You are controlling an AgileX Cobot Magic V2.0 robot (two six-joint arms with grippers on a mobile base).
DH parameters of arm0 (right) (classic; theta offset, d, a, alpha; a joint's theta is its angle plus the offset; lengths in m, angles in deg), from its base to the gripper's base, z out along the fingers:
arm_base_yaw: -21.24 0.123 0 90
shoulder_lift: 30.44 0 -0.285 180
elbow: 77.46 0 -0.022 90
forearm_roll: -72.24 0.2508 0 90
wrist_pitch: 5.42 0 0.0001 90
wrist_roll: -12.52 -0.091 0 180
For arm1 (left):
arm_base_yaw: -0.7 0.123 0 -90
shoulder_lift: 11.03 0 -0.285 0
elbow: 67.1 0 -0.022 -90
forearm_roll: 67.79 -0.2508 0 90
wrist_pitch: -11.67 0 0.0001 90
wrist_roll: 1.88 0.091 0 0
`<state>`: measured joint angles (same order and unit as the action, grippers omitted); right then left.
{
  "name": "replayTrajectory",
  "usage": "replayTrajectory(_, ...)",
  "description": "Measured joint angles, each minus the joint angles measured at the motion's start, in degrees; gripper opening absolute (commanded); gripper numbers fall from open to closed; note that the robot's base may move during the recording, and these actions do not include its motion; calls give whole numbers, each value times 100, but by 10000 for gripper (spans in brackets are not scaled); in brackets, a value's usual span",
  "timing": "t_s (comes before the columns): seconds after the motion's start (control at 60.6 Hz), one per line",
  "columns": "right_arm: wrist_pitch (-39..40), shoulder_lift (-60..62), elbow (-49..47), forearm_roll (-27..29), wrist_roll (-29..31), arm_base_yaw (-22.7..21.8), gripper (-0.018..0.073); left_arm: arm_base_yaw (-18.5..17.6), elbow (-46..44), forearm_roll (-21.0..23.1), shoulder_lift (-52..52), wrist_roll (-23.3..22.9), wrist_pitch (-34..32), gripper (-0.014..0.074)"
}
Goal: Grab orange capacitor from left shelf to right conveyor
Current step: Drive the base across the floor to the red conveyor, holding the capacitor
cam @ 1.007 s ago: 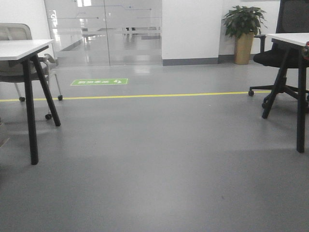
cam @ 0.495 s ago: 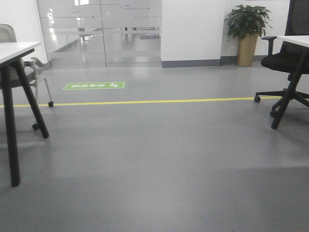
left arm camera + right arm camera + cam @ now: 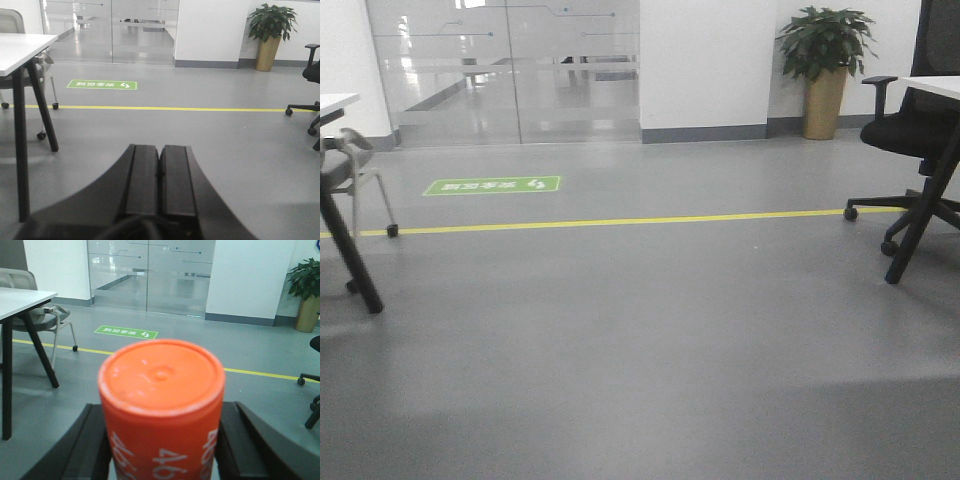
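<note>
The capacitor (image 3: 161, 385) sits between the two fingers of the right pincer (image 3: 162, 450), its flat orange top showing above and white print running down its side. One dark finger (image 3: 92, 445) lies against its left flank and the other against its right, so the pincer grips it. The left pincer (image 3: 160, 180) is closed, its pads (image 3: 142, 182) meeting flat. Beyond both pincers lies grey floor (image 3: 650, 330), crossed by a yellow line (image 3: 620, 220), with a green sign (image 3: 492, 186) past the line. A white table (image 3: 20, 297) stands ahead-left of the right pincer, a potted plant (image 3: 305, 280) far ahead-right.
</note>
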<state>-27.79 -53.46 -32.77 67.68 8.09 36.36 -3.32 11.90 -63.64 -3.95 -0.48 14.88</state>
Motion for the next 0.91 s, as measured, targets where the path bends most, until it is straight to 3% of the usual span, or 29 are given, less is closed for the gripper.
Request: replayTrajectory(0.908,0,0,0,0,0,0,142,0,0,0,0,0,0,-127)
